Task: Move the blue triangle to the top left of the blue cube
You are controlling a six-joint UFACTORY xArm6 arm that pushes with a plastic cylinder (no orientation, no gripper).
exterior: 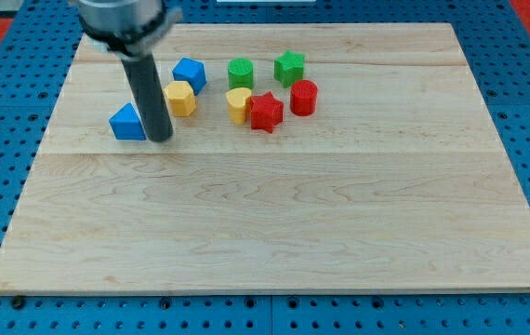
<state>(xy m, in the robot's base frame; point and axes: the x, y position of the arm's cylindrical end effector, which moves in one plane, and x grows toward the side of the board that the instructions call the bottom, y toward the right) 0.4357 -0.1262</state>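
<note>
So my tip is moving right beside the blue triangle, at its 3 o'clock side, basically touching it or as near as I can tell. No jaws on this rig at all, it's just a straight dark rod, so there's nothing open or closed to report.

The blue triangle is toward the upper left part of the wooden board. The blue cube is up at about 1 o'clock from the triangle, a little way off, not touching. So right now the triangle sits at roughly 7 o'clock from the cube.

Between them-ish is a yellow hexagon block, just below the cube at its 6 o'clock and just beside the rod's right side.

Further toward the view's right there's a cluster: green cylinder, green star, red cylinder, red star, and a yellow heart-looking block tucked against the red star at its 9 o'clock. The yellow one's shape is a bit hard to make out.
</note>
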